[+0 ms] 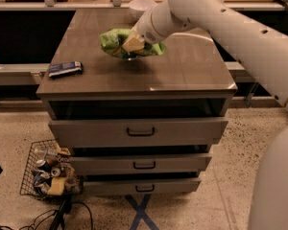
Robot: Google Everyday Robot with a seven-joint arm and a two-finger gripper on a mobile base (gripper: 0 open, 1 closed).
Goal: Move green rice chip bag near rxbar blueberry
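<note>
At the front left edge of the cabinet top [192, 71] lies the blue bar [65, 69]. Farther back, mid-top, the gripper [133, 43] is clamped on the green bag [111, 40], held low and lengthwise across. The bar lies forward and leftward of it in view.

Pretty dim, warm light is coming from above and glaring off the worktop [182, 71]. The hand [133, 43], gripping the green rice chip bag [113, 40] mid-worktop, is casting a soft shadow underneath.
</note>
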